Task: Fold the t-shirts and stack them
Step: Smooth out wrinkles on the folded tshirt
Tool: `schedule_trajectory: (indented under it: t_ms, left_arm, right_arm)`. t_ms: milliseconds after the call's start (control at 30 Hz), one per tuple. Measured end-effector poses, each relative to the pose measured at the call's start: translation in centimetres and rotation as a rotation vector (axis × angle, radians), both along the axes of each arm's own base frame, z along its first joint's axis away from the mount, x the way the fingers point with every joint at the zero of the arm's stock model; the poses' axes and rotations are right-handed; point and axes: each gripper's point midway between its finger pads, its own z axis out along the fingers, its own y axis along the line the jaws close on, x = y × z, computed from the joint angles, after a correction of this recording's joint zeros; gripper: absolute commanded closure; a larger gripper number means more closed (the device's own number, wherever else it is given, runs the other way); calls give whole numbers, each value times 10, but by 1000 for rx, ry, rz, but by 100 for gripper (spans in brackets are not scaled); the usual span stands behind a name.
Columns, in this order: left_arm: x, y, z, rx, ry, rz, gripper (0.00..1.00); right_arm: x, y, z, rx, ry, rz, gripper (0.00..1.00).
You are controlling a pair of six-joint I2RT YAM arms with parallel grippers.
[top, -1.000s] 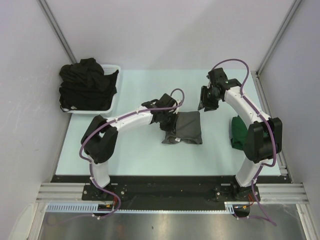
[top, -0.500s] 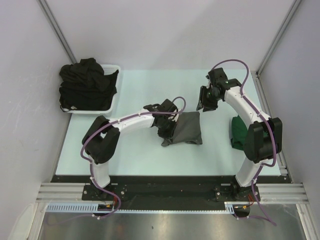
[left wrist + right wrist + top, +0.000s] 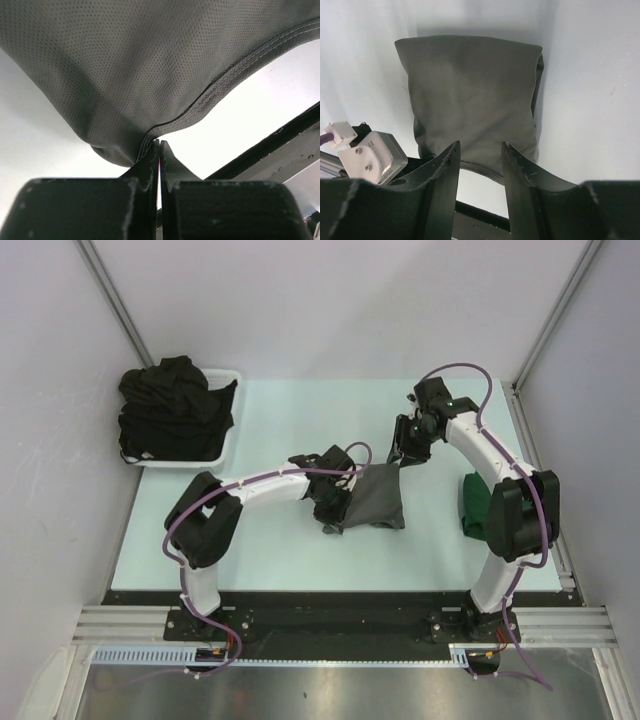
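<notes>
A folded charcoal grey t-shirt [image 3: 375,498] lies mid-table; it also shows in the left wrist view [image 3: 130,75] and in the right wrist view [image 3: 475,95]. My left gripper [image 3: 335,502] is shut on its hemmed left edge [image 3: 150,141]. My right gripper [image 3: 408,452] is open and empty, hovering just beyond the shirt's far right corner. A folded dark green t-shirt [image 3: 475,508] lies at the right edge, partly behind the right arm. Several black t-shirts [image 3: 172,405] are heaped in the basket.
The white plastic basket [image 3: 227,445] stands at the far left of the pale table [image 3: 270,420]. Grey walls close in left, right and back. A black rail [image 3: 330,598] runs along the table's near edge.
My left gripper has slid nearer with the grey shirt's left edge, bunching it. My right gripper has shifted a little left, towards the shirt's far corner.
</notes>
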Motion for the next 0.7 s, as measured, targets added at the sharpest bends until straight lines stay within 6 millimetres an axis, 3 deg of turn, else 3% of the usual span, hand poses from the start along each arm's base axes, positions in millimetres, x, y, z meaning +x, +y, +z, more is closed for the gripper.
schedule_trajectory:
  t_ms: [167,333,533,633,700]
  left_arm:
    - [2,-3,4,-10,-4,-2,100]
    - [20,-22,33,-73,-68,-2,99]
    - [48,-41,93,-166,-207,14,91]
    - [61,-44,134,-217,-313,37,87]
    - [68,-41,156,-241,-383,60,86]
  right_arm:
    - [-1,2,-1,8,6,6,56]
    - [-1,2,0,9,6,7,55]
    - [-1,0,7,-1,-22,11,53]
    - [1,-1,26,-17,-106,24,53]
    - [1,3,44,-9,-179,38,59]
